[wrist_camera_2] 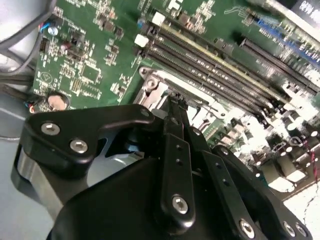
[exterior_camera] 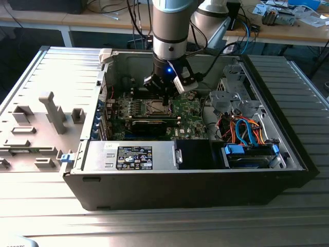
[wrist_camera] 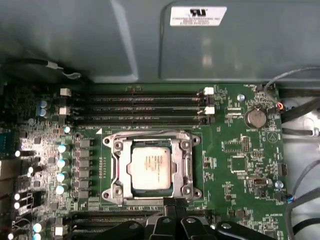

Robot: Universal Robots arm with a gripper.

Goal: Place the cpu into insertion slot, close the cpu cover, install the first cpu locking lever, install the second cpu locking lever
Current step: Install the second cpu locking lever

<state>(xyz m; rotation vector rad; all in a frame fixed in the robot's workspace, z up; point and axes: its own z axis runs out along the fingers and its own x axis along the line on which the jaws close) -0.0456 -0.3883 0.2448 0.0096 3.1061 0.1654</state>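
1. In the first wrist view the cpu (wrist_camera: 152,169) lies flat in the insertion slot (wrist_camera: 151,197) on the green motherboard (wrist_camera: 240,160), its silvery top showing through the window of the cpu cover (wrist_camera: 181,167), which is down around it.
2. The gripper (wrist_camera: 170,202) hangs just at the socket's edge, on the side next to a row of long black memory slots (wrist_camera: 145,106); its fingers are pressed together with nothing between them (the tips meet at the metal frame).
3. In the second wrist view the same black fingers (wrist_camera_2: 176,150) run side by side, touching, down to the socket frame (wrist_camera_2: 155,85), with the memory slots beyond.
4. In the exterior view the arm (exterior_camera: 172,25) stands upright over the open computer case (exterior_camera: 180,190), and the gripper (exterior_camera: 165,103) reaches down onto the motherboard at the socket.
5. A silvery, label-bearing box (exterior_camera: 134,157) sits along the case's near wall, and bundled orange and blue cables (exterior_camera: 241,128) lie toward the exterior view's right.
6. The case rests on a ribbed grey tabletop (exterior_camera: 154,226).
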